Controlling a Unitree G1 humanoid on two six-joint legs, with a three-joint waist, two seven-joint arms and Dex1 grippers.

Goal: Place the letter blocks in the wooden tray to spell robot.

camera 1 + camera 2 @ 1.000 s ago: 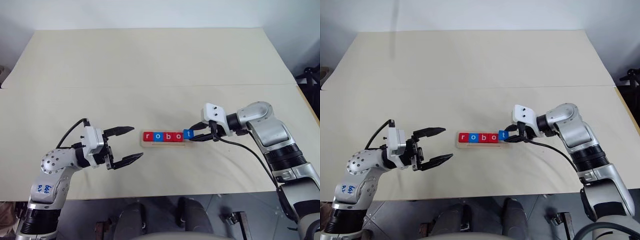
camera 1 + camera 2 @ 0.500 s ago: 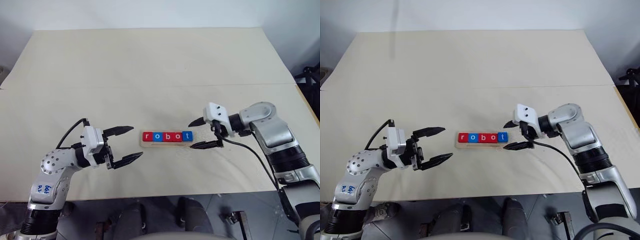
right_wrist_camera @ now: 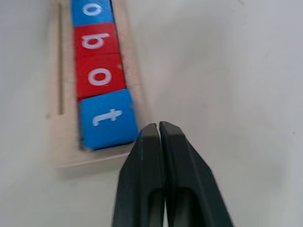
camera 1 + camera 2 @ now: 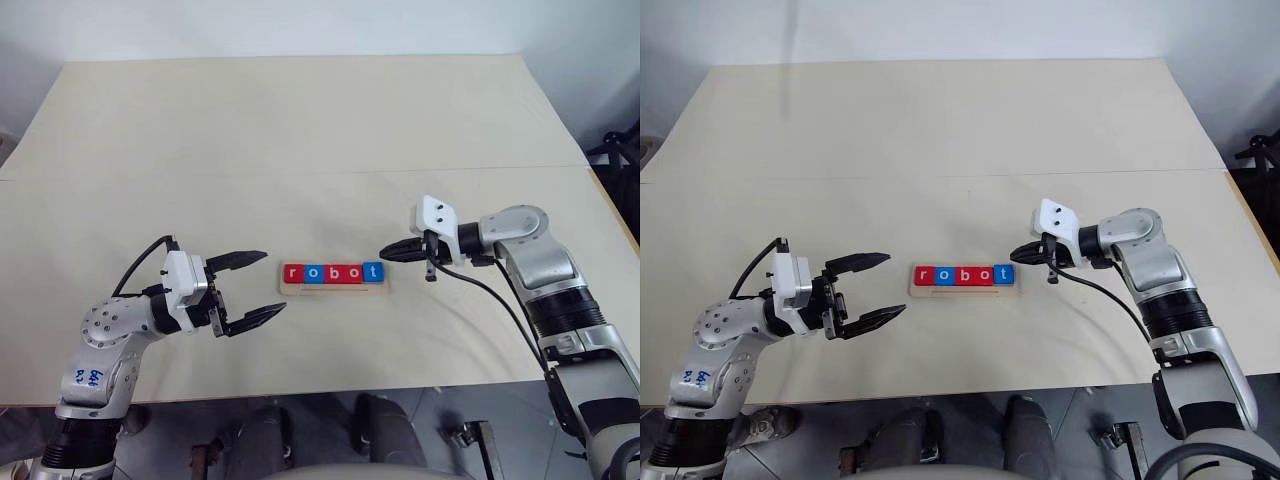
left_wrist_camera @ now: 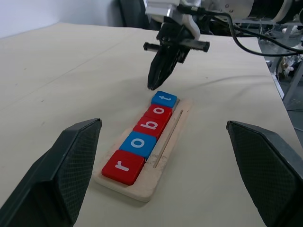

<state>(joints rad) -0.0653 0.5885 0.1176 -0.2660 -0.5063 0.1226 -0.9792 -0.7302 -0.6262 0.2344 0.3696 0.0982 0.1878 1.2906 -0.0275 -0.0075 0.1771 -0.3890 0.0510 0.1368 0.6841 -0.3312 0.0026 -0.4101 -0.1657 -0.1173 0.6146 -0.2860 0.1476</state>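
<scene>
Head views: five letter blocks point(image 4: 333, 272), three red and two blue, lie in one wooden tray point(image 4: 334, 289) on the table point(image 4: 300, 130), spelling "robot". Left gripper point(image 4: 252, 289), spread and empty, hovers beside the "r" end.

Right wrist view: right gripper point(image 3: 159, 130), clenched and empty, just beside the blue "t" block point(image 3: 108, 118).

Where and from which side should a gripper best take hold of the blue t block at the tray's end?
Probably the blue t block by its two long-side edges, from above: one end abuts the red o block, and it sits slightly raised and askew in the wooden tray.
</scene>
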